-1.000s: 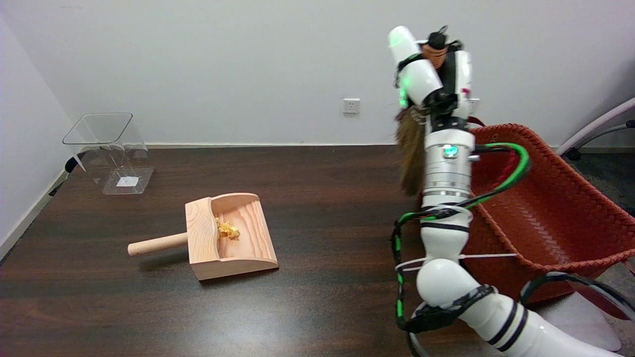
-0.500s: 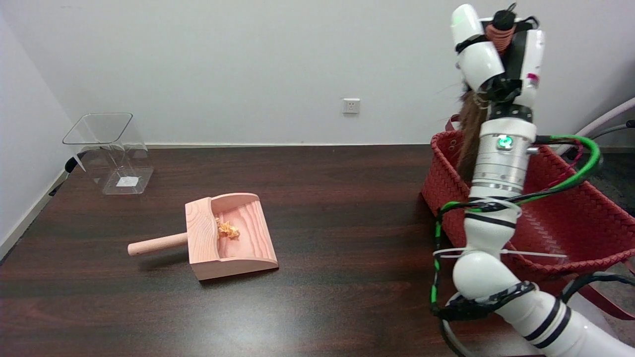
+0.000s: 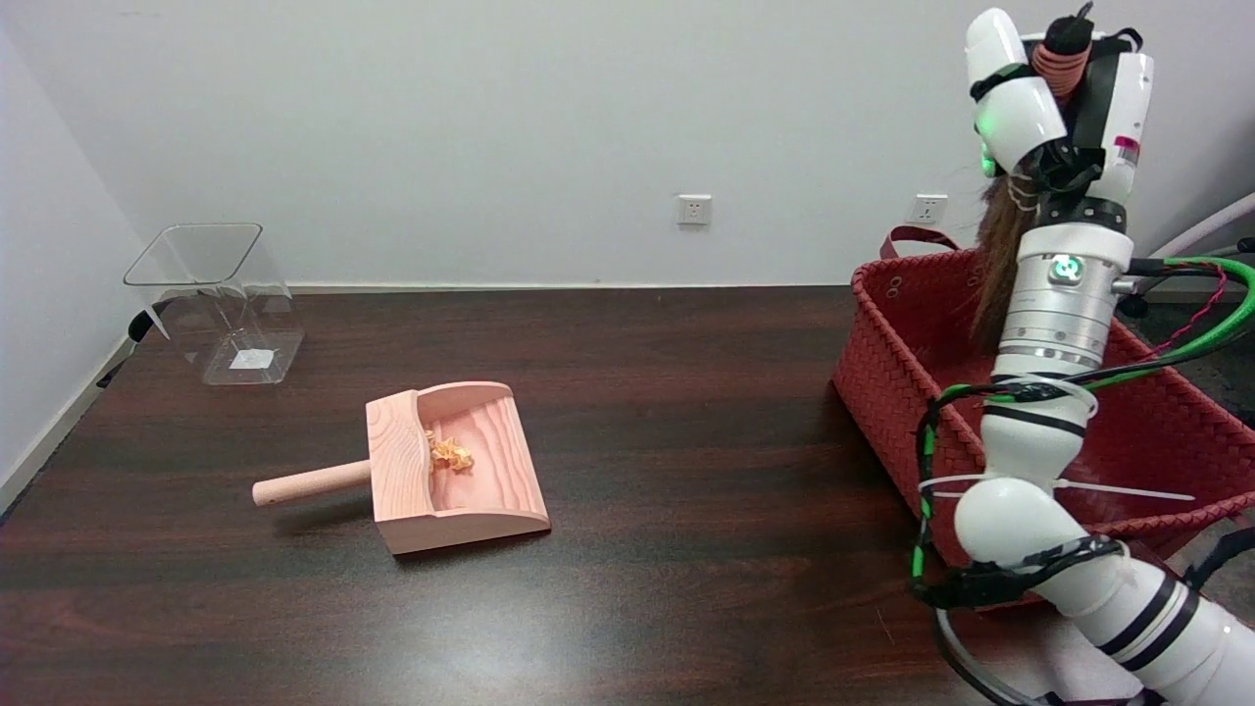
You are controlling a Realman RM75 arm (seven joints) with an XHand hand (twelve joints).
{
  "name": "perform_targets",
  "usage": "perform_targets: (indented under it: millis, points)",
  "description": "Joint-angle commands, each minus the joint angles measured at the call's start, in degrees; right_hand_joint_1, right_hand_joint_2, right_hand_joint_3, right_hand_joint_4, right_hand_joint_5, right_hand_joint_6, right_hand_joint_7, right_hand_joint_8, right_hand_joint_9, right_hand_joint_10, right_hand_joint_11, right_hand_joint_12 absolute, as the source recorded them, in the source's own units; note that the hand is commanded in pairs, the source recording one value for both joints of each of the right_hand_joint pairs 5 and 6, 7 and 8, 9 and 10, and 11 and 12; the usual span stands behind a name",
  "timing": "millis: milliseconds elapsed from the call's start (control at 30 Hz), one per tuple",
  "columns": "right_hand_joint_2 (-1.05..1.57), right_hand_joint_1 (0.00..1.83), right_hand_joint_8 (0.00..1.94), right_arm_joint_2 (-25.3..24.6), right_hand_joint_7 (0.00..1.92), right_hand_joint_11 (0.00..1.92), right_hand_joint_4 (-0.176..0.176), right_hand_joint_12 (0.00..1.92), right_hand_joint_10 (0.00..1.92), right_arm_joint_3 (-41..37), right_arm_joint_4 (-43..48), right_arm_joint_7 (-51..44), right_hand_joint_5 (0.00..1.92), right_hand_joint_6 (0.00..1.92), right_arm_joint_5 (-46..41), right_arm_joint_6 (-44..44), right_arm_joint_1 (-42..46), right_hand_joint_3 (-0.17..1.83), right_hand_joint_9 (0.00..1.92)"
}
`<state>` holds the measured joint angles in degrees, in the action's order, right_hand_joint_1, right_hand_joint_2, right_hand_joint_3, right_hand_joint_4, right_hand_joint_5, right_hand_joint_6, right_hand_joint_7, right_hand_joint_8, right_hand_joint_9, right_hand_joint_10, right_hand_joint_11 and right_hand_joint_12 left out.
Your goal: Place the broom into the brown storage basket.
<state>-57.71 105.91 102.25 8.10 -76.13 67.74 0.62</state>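
Note:
My right hand (image 3: 1064, 108) is raised high at the upper right and grips the broom (image 3: 1000, 260) by its wrapped handle, whose top sticks out above the fingers. The brown bristles hang straight down beside my wrist, over the inside of the brown woven storage basket (image 3: 897, 358) at the table's right end. The bristle tips appear below the basket's far rim. My forearm hides part of the broom and the basket's middle.
A wooden dustpan (image 3: 446, 471) with a crumpled yellow scrap (image 3: 451, 454) in it lies at centre left, handle pointing left. A clear plastic bin (image 3: 221, 299) stands at the far left corner. A chair frame (image 3: 1191, 250) shows behind the basket.
My right arm has swung to the right with the broom, from in front of the basket's left wall to above its inside. The dustpan and bin have not moved.

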Motion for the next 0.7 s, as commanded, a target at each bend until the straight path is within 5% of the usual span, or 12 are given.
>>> perform_targets:
  millis: [33,700]
  points:
    - [1.57,0.79,1.92,6.5,1.92,1.92,0.0,1.92,1.92,-4.2,-13.9,15.9,1.92,1.92,-6.3,-1.8,3.1,0.26,1.92]
    - [1.57,0.79,1.92,6.5,1.92,1.92,0.0,1.92,1.92,1.3,-25.6,29.1,1.92,1.92,-5.2,-1.8,3.2,0.29,1.92]
